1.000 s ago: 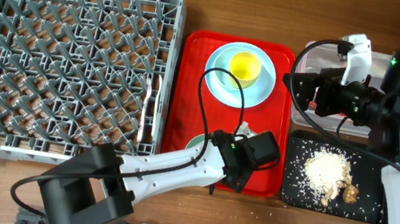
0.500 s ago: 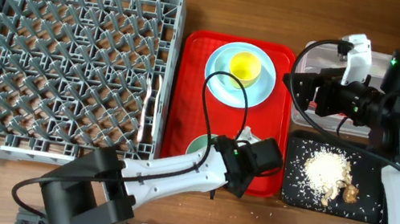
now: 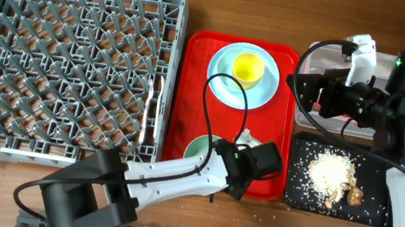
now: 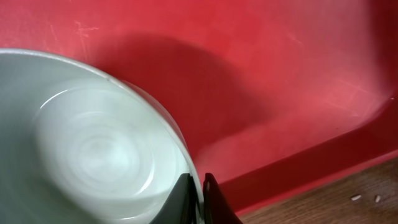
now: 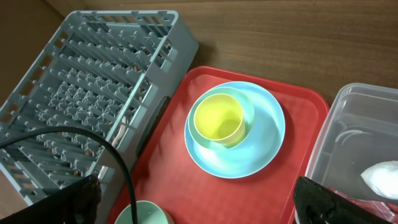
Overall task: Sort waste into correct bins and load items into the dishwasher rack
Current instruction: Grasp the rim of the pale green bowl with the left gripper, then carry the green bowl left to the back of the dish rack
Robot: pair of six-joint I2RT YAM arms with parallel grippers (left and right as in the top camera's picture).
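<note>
My left gripper (image 4: pixel 198 200) is shut on the rim of a pale green bowl (image 4: pixel 93 149), one finger inside and one outside. The bowl (image 3: pixel 200 146) sits at the near end of the red tray (image 3: pixel 194 87), with my left gripper (image 3: pixel 218 153) at its right side. A light blue plate (image 3: pixel 227 89) at the tray's far end carries a yellow cup (image 3: pixel 248 67). My right gripper (image 5: pixel 199 208) hangs open and holds nothing, high over the tray beside the clear tub (image 5: pixel 348 124). A white napkin (image 5: pixel 382 177) lies in the tub. The grey rack (image 3: pixel 71 63) stands at the left.
A black tray (image 3: pixel 301 192) at the near right holds rice-like scraps (image 3: pixel 333 172) with brown bits. A white utensil (image 3: pixel 156 106) stands in the rack's right edge. A few grains lie on the wooden table near the front.
My left gripper's jaws have closed onto the bowl's rim and the wrist has shifted slightly. The right arm has not moved.
</note>
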